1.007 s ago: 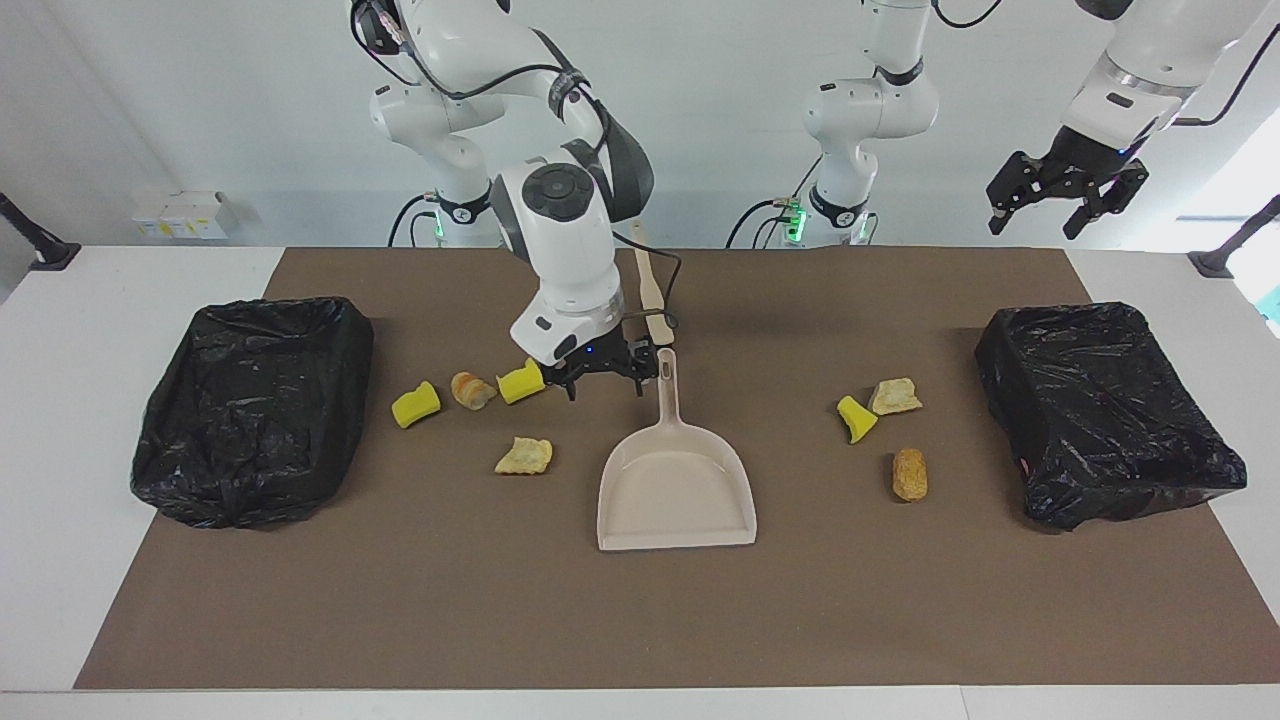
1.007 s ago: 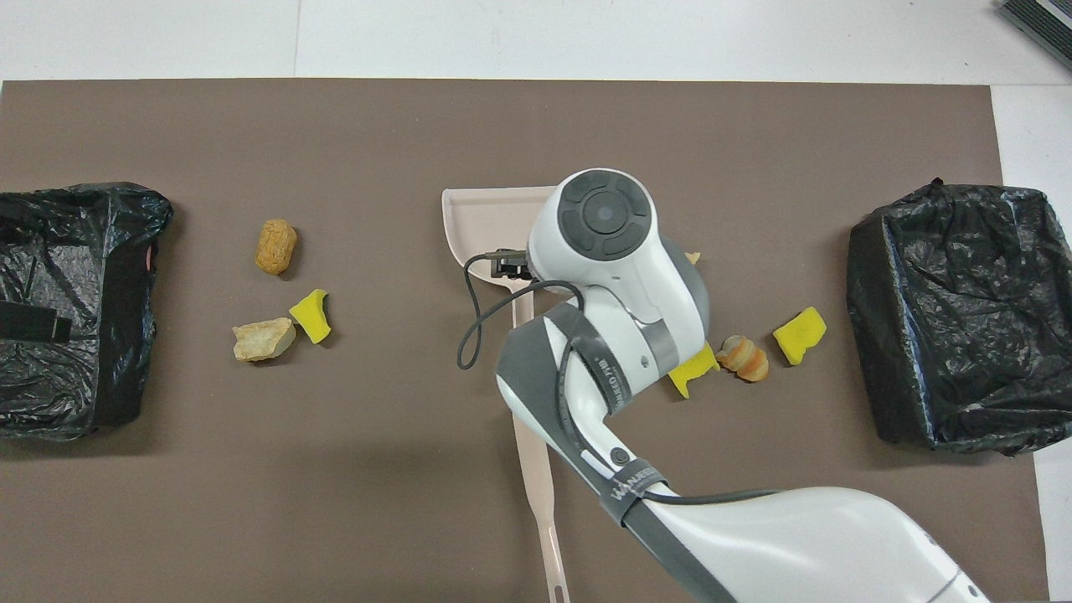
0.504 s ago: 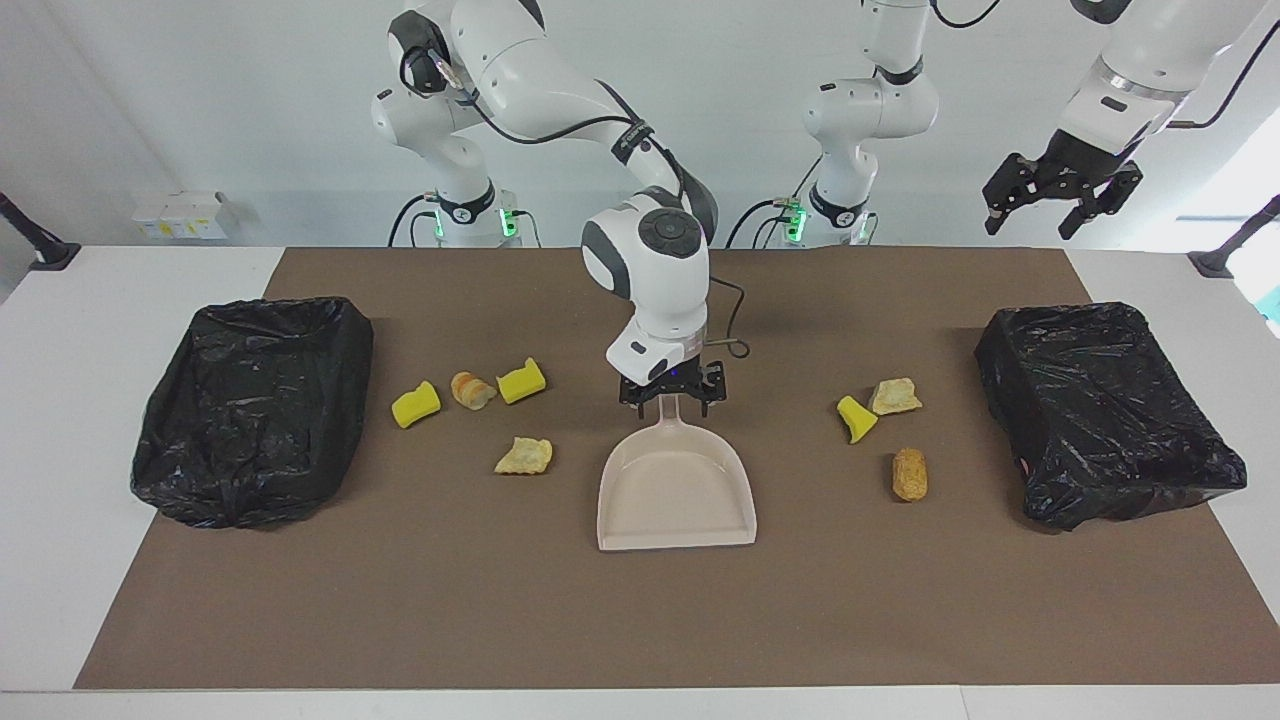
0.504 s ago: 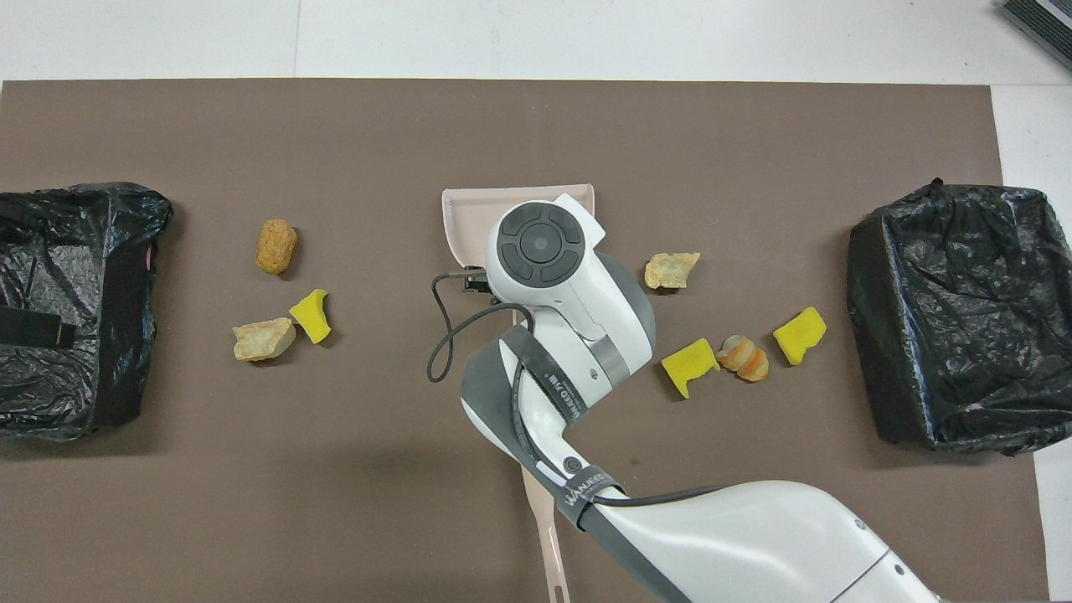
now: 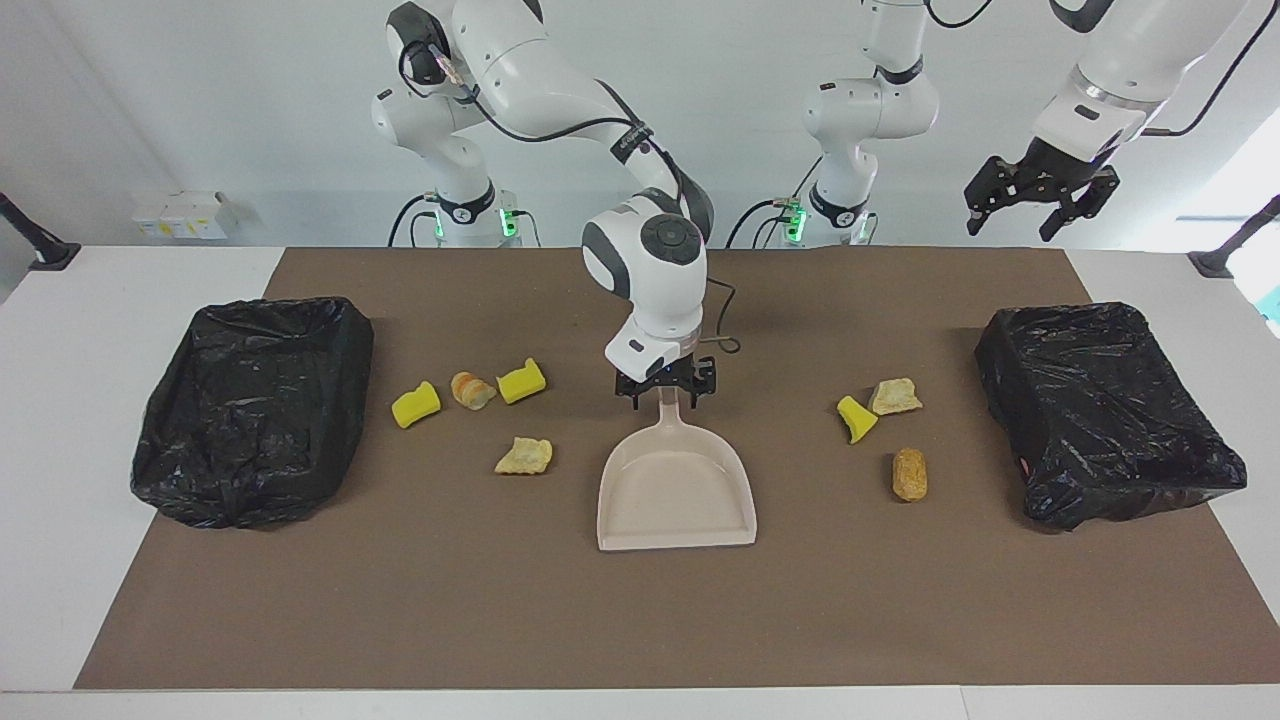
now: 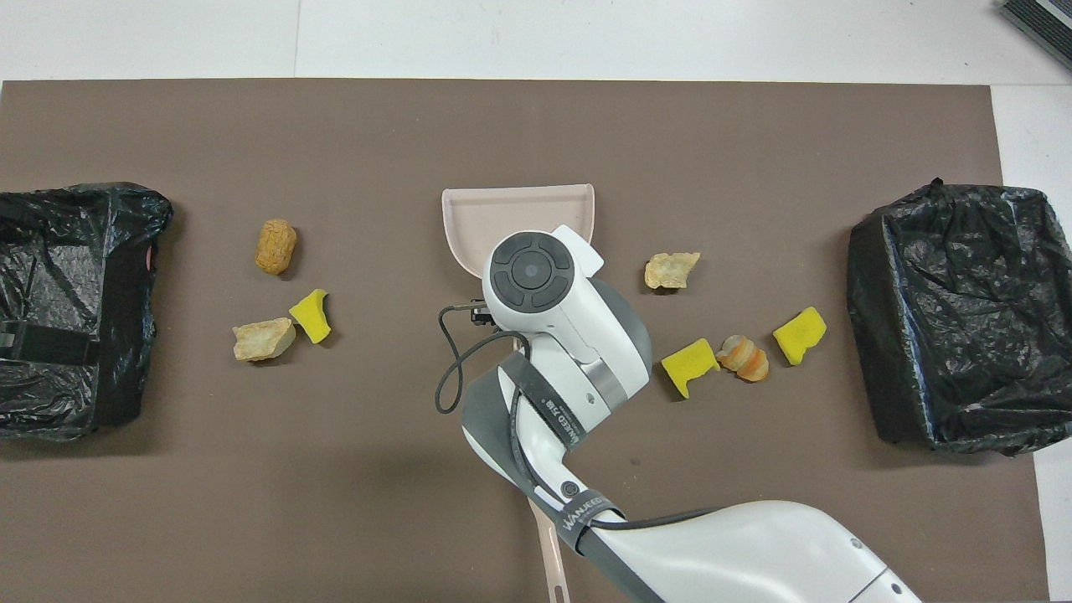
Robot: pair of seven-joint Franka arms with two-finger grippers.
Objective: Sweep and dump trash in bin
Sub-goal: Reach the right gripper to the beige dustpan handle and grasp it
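Nearest the robots, the brush (image 6: 548, 557) lay with its handle in line with the dustpan (image 5: 676, 495), and only that handle showed from overhead. The right gripper (image 5: 665, 388) sat low over the dustpan's handle with its fingers spread to either side of it, not yet pinching as far as I could see. I judged that stiff, light handle the right place to grab.

The trash (image 5: 522, 381) lay on the counter (image 5: 640, 620) beside the dustpan. Four scraps were toward the right arm's end and three (image 5: 909, 473) toward the left arm's end, each group between the dustpan and a black-lined bin (image 5: 255, 410). I expected the sponge bits to be soft, light and bouncy and the bread chunks crumbly, so all of it was better pushed low than pinched.

The left gripper (image 5: 1040, 195) waited high over the left arm's end, fingers spread, holding nothing.
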